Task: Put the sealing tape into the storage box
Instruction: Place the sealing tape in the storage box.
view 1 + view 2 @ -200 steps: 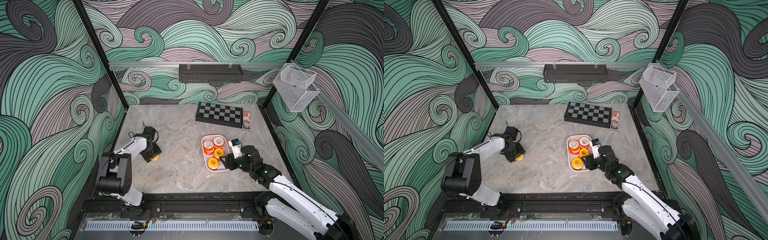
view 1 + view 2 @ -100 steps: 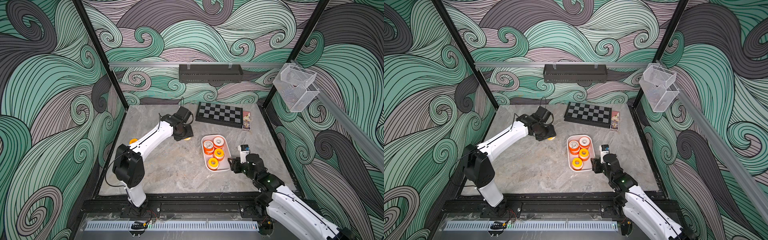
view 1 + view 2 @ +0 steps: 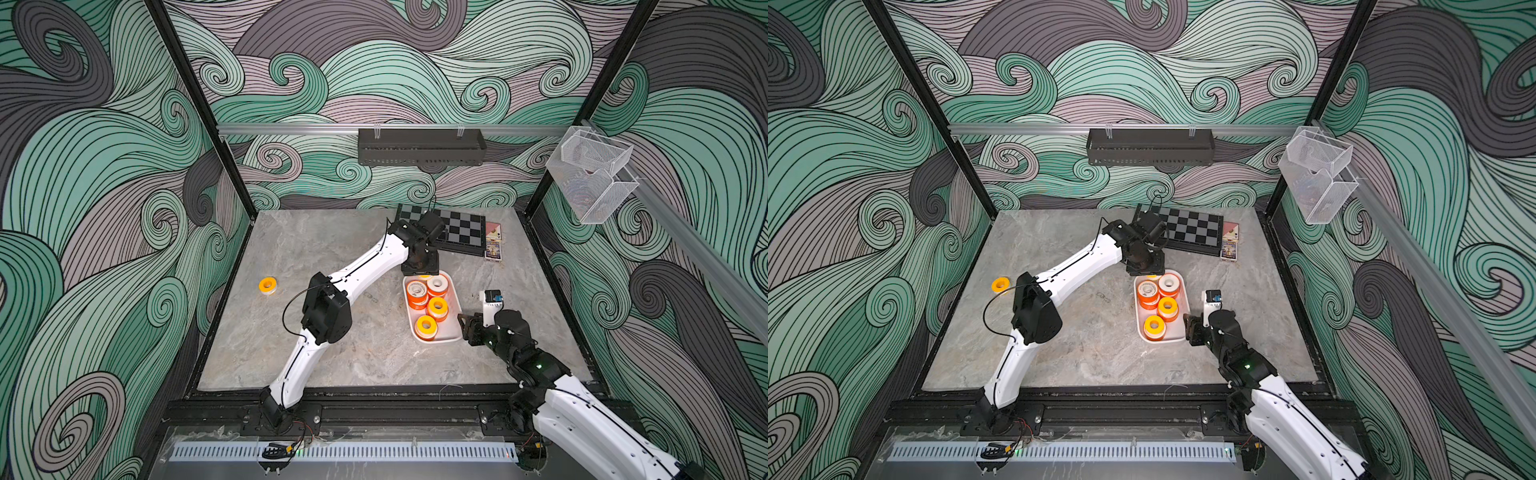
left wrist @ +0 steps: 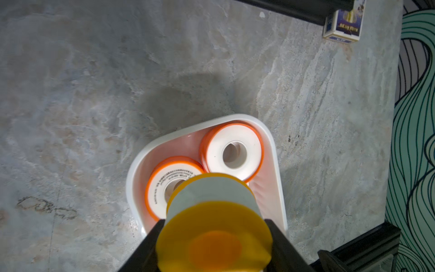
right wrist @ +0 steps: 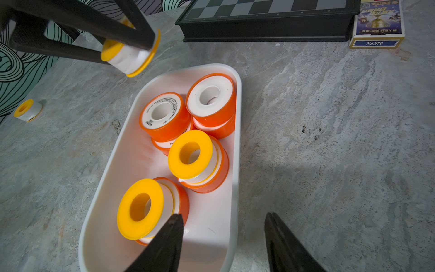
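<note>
The storage box (image 3: pixel 451 334) (image 3: pixel 1177 332) is a white tray right of the table's centre, seen in both top views. It holds several sealing tape spools, some orange-rimmed (image 5: pixel 164 115) and some yellow (image 5: pixel 190 154). My left gripper (image 3: pixel 422 272) (image 4: pixel 214 222) hangs over the box's far end, shut on a yellow spool (image 4: pixel 211 205) (image 5: pixel 128 56). Another yellow spool (image 3: pixel 267 285) (image 5: pixel 28 110) lies on the table at the left. My right gripper (image 3: pixel 467 324) (image 5: pixel 223 215) stands open at the box's near right corner. One finger is over the inside, the other outside the rim (image 5: pixel 237 117).
A black chessboard (image 3: pixel 457 228) and a card box (image 3: pixel 493 247) lie at the back of the table, just behind my left wrist. A long black bin (image 3: pixel 419 147) hangs on the back wall. Clear mesh baskets (image 3: pixel 590 174) hang on the right rail.
My left arm has carried the yellow spool from the table's left side to above the box's far end. My right gripper has pulled back to the box's near corner.
</note>
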Available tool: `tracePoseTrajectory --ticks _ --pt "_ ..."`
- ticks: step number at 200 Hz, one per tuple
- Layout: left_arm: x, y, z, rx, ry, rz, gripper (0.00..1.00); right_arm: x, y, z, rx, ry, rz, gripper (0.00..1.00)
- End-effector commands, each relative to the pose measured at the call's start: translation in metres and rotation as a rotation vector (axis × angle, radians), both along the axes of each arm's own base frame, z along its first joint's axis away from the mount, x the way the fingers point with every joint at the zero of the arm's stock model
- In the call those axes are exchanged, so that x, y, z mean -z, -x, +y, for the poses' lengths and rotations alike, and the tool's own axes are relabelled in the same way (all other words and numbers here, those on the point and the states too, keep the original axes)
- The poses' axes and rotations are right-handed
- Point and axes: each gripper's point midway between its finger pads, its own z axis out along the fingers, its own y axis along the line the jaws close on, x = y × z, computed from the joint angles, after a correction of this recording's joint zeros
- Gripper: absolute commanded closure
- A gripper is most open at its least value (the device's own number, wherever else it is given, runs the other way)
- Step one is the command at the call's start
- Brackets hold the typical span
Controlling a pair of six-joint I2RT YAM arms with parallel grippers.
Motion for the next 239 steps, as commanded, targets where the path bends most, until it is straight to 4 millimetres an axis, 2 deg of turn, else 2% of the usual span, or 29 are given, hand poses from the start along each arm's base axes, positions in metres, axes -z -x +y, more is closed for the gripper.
tracePoseTrajectory --ticks 1,62,135,176,201,239 --pt "0.005 0.007 -0.006 0.053 -0.016 0.028 0.51 -0.002 -0.003 -0.001 0.01 -0.007 -0.019 0.41" --pt "0.027 0.0 -0.041 0.111 0.048 -0.005 0.5 -0.001 -0.004 0.001 0.001 -0.008 -0.014 0.41" --pt "0.042 -0.003 -0.048 0.122 0.05 0.007 0.49 -0.001 -0.004 0.003 -0.008 -0.013 -0.012 0.41" --pt "0.043 -0.003 -0.05 0.13 0.057 0.013 0.44 0.0 -0.004 0.004 -0.01 -0.013 -0.01 0.41" --pt "0.045 -0.002 -0.047 0.125 0.044 0.016 0.35 -0.001 -0.004 0.004 -0.012 -0.014 -0.01 0.41" --pt "0.044 0.0 -0.048 0.137 0.046 0.019 0.32 0.0 -0.004 0.005 -0.014 -0.014 -0.009 0.4"
